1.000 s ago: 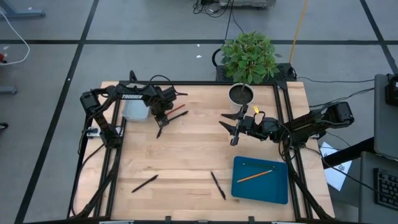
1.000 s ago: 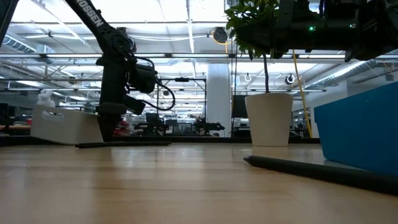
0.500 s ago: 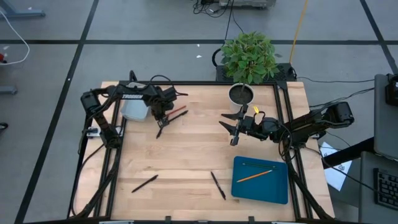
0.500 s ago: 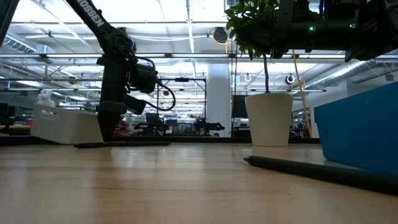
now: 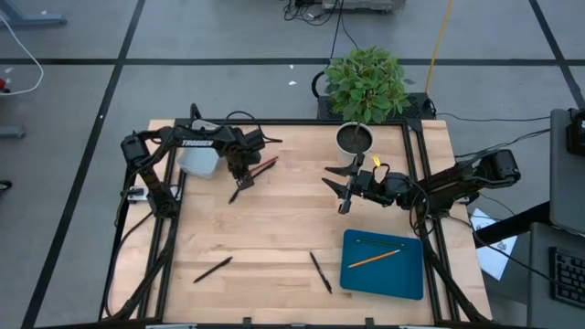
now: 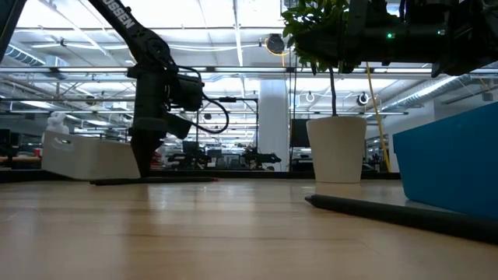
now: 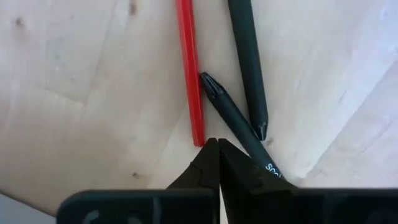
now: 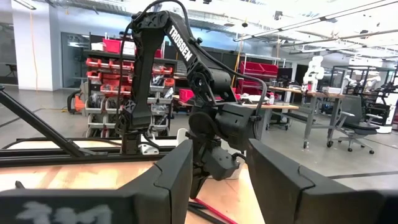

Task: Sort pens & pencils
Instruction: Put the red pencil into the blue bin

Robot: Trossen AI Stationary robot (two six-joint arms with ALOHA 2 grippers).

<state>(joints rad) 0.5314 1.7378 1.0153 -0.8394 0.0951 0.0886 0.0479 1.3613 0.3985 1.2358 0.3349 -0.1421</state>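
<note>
two pens beside red pencil

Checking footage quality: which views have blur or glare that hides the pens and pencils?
Low view: the near black pen is soft, bright ceiling lights behind. Left wrist view: the red pencil is sharp, the shut left gripper blurred. High view: evenly lit.

"TROSSEN" on left arm

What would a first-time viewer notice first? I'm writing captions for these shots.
The left hand, shut empty, hangs over a red pencil and two black pens near the table's far left. A blue tray at the near right holds an orange pencil; a potted plant stands behind.
</note>
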